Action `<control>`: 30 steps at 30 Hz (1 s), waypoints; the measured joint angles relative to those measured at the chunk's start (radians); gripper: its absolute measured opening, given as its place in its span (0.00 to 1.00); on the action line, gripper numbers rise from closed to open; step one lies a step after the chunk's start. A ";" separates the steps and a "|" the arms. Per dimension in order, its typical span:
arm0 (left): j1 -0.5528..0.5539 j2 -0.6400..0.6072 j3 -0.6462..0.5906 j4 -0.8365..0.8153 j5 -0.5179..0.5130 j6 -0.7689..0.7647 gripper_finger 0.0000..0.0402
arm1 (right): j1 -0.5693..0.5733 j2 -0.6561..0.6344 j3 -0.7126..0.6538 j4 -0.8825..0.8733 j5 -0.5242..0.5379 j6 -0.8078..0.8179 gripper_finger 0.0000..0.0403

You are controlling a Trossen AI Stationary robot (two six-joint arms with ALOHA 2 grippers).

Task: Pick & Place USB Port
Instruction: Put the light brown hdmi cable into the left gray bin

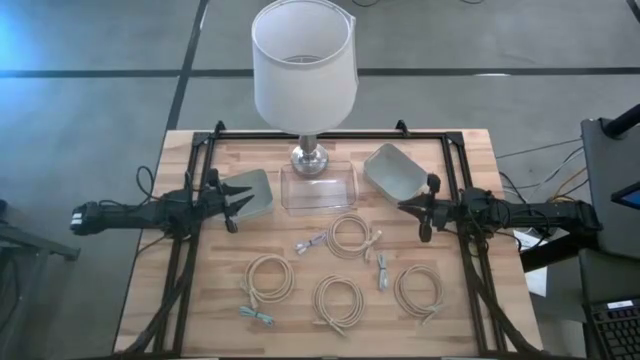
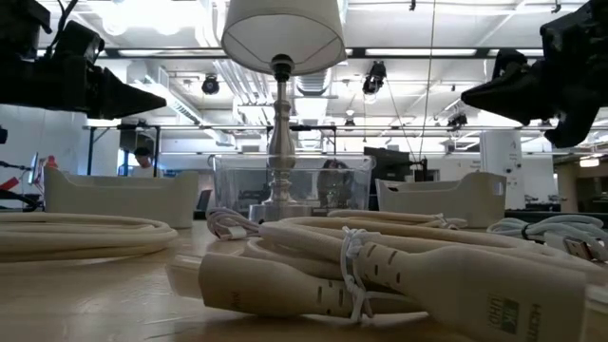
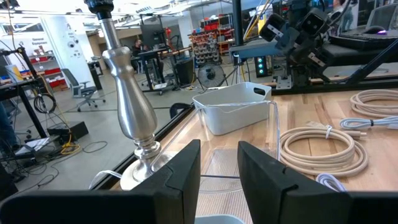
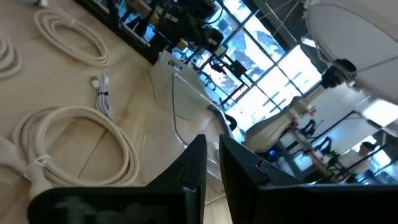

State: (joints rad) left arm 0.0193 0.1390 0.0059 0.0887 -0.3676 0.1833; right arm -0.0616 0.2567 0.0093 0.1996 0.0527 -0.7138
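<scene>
**Both grippers raised and empty, cables coiled on the table**

The left gripper [image 1: 234, 207] hangs above the table with its fingers spread a little, a narrow gap showing between the two dark fingers [image 3: 177, 180]; it holds nothing and touches nothing. Just under and ahead of its tips lies the left tray [image 1: 262, 184]. The right gripper [image 1: 412, 212] also hangs clear of the table, its fingers [image 4: 189, 171] close together with only a slim gap, pinching nothing. The right tray [image 1: 390, 170] sits just ahead of it and to the lamp side.

Between the two grippers stands a clear plastic box [image 1: 320, 187], with the lamp base [image 1: 311, 158] just behind it and the white lamp shade [image 1: 303, 62] above.

The HDMI cables are cream-coloured, each wound into a flat coil and tied. One coil [image 1: 352, 236] lies nearest the right gripper, toward the table's middle; another coil [image 1: 269, 277] lies well forward of the left gripper. Two more coils [image 1: 339, 300] [image 1: 419, 290] rest near the front edge of the wooden table [image 1: 160, 260]. None touches a gripper.
</scene>
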 joint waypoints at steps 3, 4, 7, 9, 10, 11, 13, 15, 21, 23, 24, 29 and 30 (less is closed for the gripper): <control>0.000 0.000 0.000 0.000 0.000 0.000 0.27 | 0.000 0.000 0.000 -0.002 0.001 0.009 0.10; 0.000 0.000 0.000 0.000 0.000 0.000 0.27 | 0.000 0.000 0.000 -0.001 0.001 0.019 0.09; 0.000 0.000 0.000 0.000 0.000 0.000 0.27 | 0.000 0.000 0.000 -0.005 0.001 0.040 0.09; 0.000 0.000 0.000 0.000 0.000 0.000 0.27 | 0.000 0.000 0.000 -0.011 0.001 0.039 0.10; 0.000 0.000 0.000 0.000 0.000 0.000 0.27 | 0.000 0.000 0.000 -0.011 0.001 0.033 0.09; 0.000 0.000 0.000 0.000 0.000 0.000 0.27 | 0.000 0.000 0.000 -0.011 0.001 0.026 0.10; 0.000 0.000 0.000 0.000 0.000 0.000 0.27 | 0.000 0.000 0.000 -0.011 0.001 0.027 0.09; 0.000 0.000 0.000 0.000 0.000 0.000 0.27 | 0.000 0.000 0.000 -0.011 0.001 0.030 0.09; 0.000 0.000 0.000 0.001 0.000 0.000 0.27 | 0.000 0.000 0.000 -0.008 0.022 0.029 0.10; 0.000 0.000 0.000 0.010 0.001 0.000 0.27 | 0.000 0.001 0.000 -0.009 0.024 0.089 0.09; -0.001 0.000 0.000 0.010 0.001 0.000 0.27 | 0.000 0.003 0.000 -0.009 0.021 0.141 0.09; -0.001 0.000 0.000 0.008 0.003 0.000 0.27 | 0.000 0.009 0.000 -0.009 0.018 0.570 0.10; -0.001 0.000 0.000 0.008 0.003 0.000 0.27 | 0.000 0.009 0.000 -0.009 0.019 0.673 0.10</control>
State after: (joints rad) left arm 0.0185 0.1390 0.0059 0.0967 -0.3645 0.1837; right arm -0.0616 0.2657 0.0093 0.1910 0.0714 -0.0408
